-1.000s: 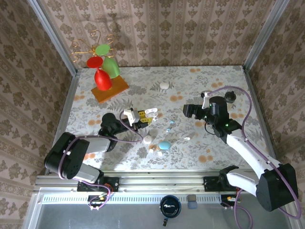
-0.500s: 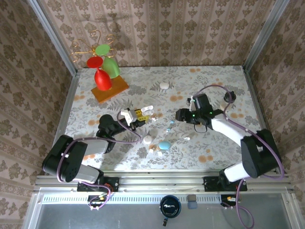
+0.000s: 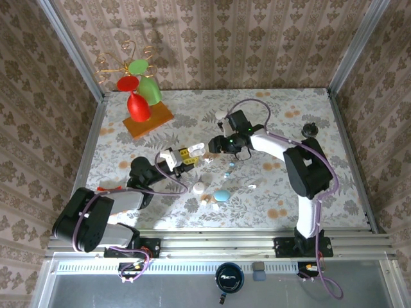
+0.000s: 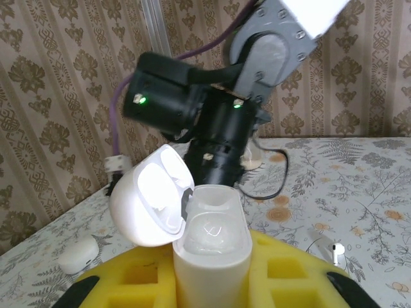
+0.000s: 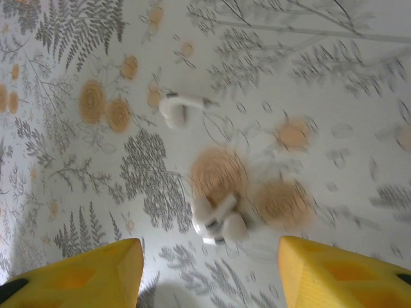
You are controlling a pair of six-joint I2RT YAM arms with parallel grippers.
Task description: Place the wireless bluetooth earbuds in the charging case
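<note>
Two pairs of jaws, one change. The left jaws are clamped shut on the white pebble-shaped plastic charging case, its lid hinged open, exactly as a second ago. The right jaws have narrowed from wide to about half-spread. Their yellow pads stand apart with nothing between them and point down at the floral counter. Below them lies a small cluster of white plastic earbuds, with another white earbud just beyond.

Meanwhile the right arm has swung in from the right side of the counter to just beside the held case. Tiny pale teal-blue earbuds lie loose nearer the arms' bases, close to a blue pebble-like case.

The case's sockets look empty, so no earbud is seated yet — the narrowing reads as preparation to pinch one.
</note>
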